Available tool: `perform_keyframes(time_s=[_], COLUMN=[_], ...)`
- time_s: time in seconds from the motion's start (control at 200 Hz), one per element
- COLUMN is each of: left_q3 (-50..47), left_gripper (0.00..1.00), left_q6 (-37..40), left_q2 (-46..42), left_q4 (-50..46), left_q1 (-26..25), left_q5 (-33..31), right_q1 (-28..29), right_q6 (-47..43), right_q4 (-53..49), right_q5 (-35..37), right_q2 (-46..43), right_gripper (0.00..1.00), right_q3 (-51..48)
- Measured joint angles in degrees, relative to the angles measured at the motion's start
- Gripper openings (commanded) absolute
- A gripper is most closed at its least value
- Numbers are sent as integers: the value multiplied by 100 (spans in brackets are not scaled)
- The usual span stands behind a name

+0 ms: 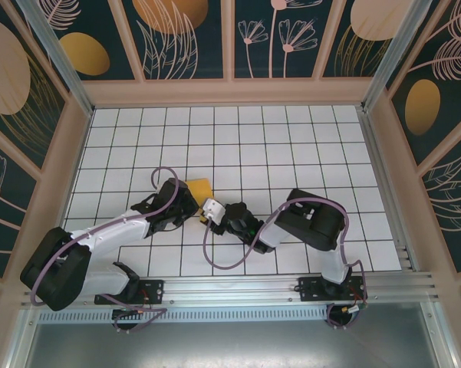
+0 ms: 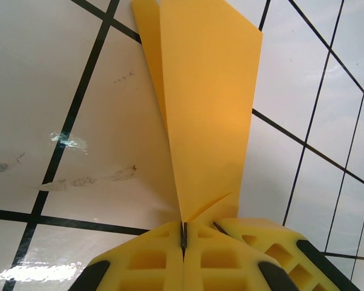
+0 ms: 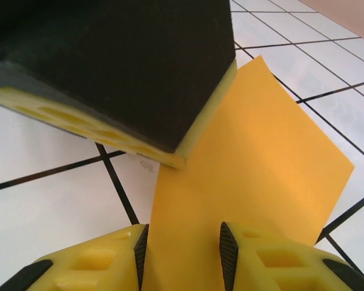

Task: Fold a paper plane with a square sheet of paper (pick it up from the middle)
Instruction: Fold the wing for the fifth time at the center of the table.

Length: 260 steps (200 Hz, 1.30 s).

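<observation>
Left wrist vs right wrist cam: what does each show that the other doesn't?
Left wrist: the left gripper, jaws shut on the narrow end of the folded paper; smudges on a tile. Right wrist: the right gripper, jaws apart with a flat flap in the gap; the left gripper's black, yellow-edged finger above it. Both: the orange-yellow paper on white tiles.

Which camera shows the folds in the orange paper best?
Left wrist: the paper shows close up, its overlapping layers and pinched end clear. Right wrist shows one flat face, partly hidden; the top view, a small piece.
</observation>
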Motion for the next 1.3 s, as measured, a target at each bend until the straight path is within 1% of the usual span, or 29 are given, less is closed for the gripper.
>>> perform_keyframes(time_s=[0.22, 0.335, 0.38, 0.45, 0.57, 0.62, 0.701, 0.761, 0.861, 0.931, 1.006, 1.176, 1.301], left_q3=[0, 2, 2, 2, 2, 0, 0, 2, 2, 2, 2, 2, 0], left_gripper=[0, 0, 2, 12, 37, 49, 67, 76, 88, 93, 96, 98, 99], left_q6=[24, 44, 46, 66, 114, 216, 249, 339, 435, 492, 555, 664, 710], left_q2=[-4, -7, -13, -48, -142, -192, -286, -389, -581, -719, -850, -1016, -1019], left_q4=[0, 2, 2, 2, -2, -4, -15, -61, -131, -197, -238, -260, -260], left_q1=[0, 0, 2, 11, 70, 146, 291, 407, 568, 654, 710, 752, 756], left_q5=[37, 44, 42, 42, 39, 42, 13, -22, -153, -269, -402, -610, -634], right_q1=[0, -2, -2, -11, -13, -28, -46, -57, -79, -105, -144, -376, -592], right_q6=[-42, -20, -26, 7, 114, 142, 201, 267, 378, 472, 614, 1110, 1537], right_q4=[22, 24, 35, 35, 35, 31, 33, 20, -101, -214, -330, -750, -1019], right_q5=[4, 2, 0, -4, -26, -33, -44, -44, -83, -136, -190, -557, -896], right_q2=[42, 50, 50, 50, 50, 50, 48, 37, -63, -190, -341, -658, -756], right_gripper=[30, 23, 19, 12, 4, 1, 0, 0, 0, 0, 0, 0, 0], right_q3=[70, 85, 87, 87, 87, 87, 70, 20, -103, -179, -238, -258, -258])
